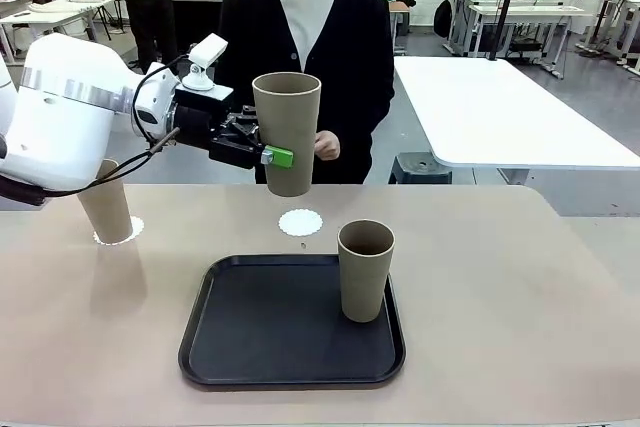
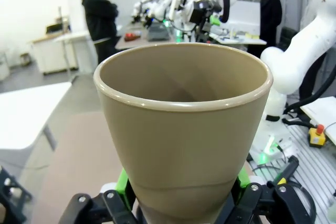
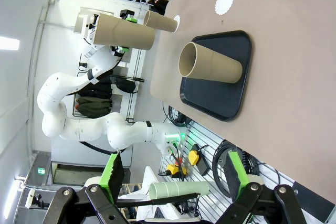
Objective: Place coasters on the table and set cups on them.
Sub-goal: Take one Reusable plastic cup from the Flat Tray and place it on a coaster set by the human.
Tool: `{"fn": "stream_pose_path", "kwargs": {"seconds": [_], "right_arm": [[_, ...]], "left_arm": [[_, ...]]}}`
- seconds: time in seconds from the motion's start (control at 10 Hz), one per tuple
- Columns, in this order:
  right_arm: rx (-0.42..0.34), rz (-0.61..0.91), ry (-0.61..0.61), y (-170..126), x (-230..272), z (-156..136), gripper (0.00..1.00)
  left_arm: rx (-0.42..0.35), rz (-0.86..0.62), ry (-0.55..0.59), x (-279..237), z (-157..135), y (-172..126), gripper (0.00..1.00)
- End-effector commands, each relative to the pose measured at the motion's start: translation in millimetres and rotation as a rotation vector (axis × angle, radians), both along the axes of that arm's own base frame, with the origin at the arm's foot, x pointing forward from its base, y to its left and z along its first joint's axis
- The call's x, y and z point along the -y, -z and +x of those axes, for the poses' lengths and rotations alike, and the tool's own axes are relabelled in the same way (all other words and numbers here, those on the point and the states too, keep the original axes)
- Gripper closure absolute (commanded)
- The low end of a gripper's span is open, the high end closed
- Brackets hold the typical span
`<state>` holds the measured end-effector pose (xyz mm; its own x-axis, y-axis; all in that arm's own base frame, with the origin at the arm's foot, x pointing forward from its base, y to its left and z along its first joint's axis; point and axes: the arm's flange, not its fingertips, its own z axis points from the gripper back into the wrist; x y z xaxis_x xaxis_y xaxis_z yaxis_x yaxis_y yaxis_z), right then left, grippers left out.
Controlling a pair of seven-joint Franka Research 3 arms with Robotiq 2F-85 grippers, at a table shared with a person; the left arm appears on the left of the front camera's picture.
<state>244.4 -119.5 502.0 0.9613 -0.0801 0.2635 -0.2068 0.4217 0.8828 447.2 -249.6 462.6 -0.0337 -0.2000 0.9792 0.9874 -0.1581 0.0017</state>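
Off to the right of the tray, the right pincer [image 3: 176,177] hangs spread wide with nothing between its fingers. On the near part of the counter [image 1: 520,347] lies a black tray [image 1: 250,347], and one cup [image 1: 365,269] stands upright on its right side, not yet placed. Just beyond the tray's far edge a bare coaster [image 1: 300,222] lies flat. Above it, the left pincer [image 1: 278,154] is clamped on the lower part of a second cup [image 1: 287,127], held upright and clear of the surface, with green pads on either side of its base. Off to the left, a third cup [image 1: 108,209] stands on its own coaster [image 1: 125,234]; that pair looks finished. The step in hand appears to be setting the carried cup on the bare coaster. The next move calls for centring the base over the disc and lowering it straight, releasing only once it sits flat, lest the light paper slide. Beyond the counter stands a person, one hand [image 1: 327,145] close behind the raised cup.
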Motion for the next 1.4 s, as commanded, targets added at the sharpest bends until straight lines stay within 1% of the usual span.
{"fn": "stream_pose_path", "kwargs": {"seconds": [0.0,0.5,0.6,0.7,0.8,0.9,1.1,1.2,1.3], "right_arm": [[0.007,0.013,-0.005,0.0,-0.4,0.9,0.0],[0.007,0.013,-0.005,0.0,-0.4,0.9,0.0],[0.007,0.013,-0.005,0.0,-0.4,0.9,0.0],[0.007,0.013,-0.005,0.0,-0.4,0.9,0.0],[0.007,0.013,-0.005,0.0,-0.4,0.9,0.0],[0.007,0.013,-0.005,0.0,-0.4,0.9,0.0],[0.007,0.013,-0.005,0.0,-0.4,0.9,0.0],[0.007,0.013,-0.005,0.0,-0.4,0.9,0.0],[0.007,0.013,-0.005,0.0,-0.4,0.9,0.0]], "left_arm": [[0.004,-0.007,0.008,-0.1,0.8,0.8,0.72],[0.004,-0.007,0.008,-0.1,0.8,0.8,0.72],[-0.002,0.0,0.001,-0.1,0.4,1.2,0.15],[-0.016,0.015,-0.004,2.8,24.7,10.6,0.15],[-0.012,0.0,0.025,4.1,43.9,19.2,0.15],[0.006,0.016,0.018,6.4,60.7,27.3,0.15],[-0.013,0.01,-0.011,10.3,97.3,44.5,0.15],[-0.014,-0.017,-0.006,11.1,107.5,49.4,0.15],[0.0,-0.032,-0.011,12.4,116.6,54.4,0.15]]}}
